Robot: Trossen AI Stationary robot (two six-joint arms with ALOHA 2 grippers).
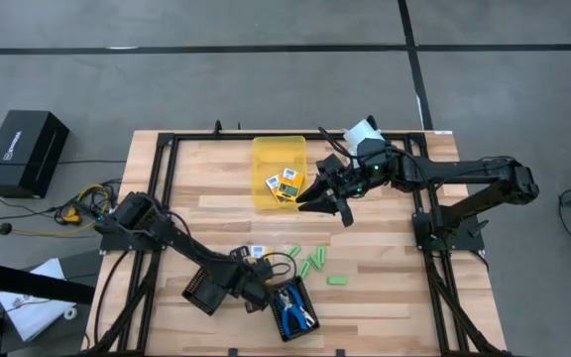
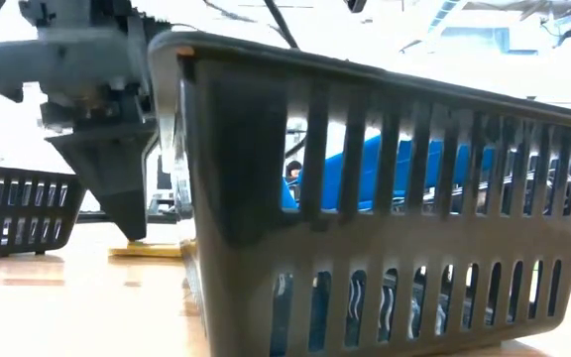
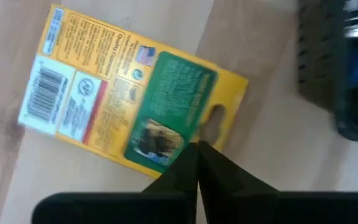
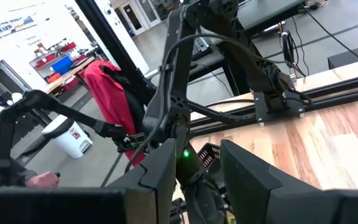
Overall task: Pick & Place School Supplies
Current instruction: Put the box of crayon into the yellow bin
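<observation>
A yellow-orange printed box (image 3: 123,99) lies flat on the wooden table, back face up. My left gripper (image 3: 197,149) stands over the end with the hang hole, shut and pointing steeply down; the low view shows its tips (image 2: 132,230) down at the box (image 2: 152,250). Two more boxes (image 1: 284,183) lie in the yellow bin. Several light-green sticks (image 1: 310,263) lie loose on the table. Blue-handled pliers (image 1: 290,307) lie in a black tray. My right gripper (image 1: 315,198) hangs open above the bin's near right corner, nothing between its fingers (image 4: 166,168). My left gripper comes from above, slanting, with its shut fingertips (image 3: 194,163) at the box's hang-hole end (image 3: 213,121). The box lies flat on the table. Whether the thin card edge is caught between the tips or they only touch it, I cannot tell.
The black slotted tray (image 1: 305,293) with the pliers stands just right of my left gripper and fills the low view (image 2: 365,198). A second black tray (image 1: 204,290) sits on its left. The translucent yellow bin (image 1: 279,149) stands at the far middle. Bare wood lies at the right.
</observation>
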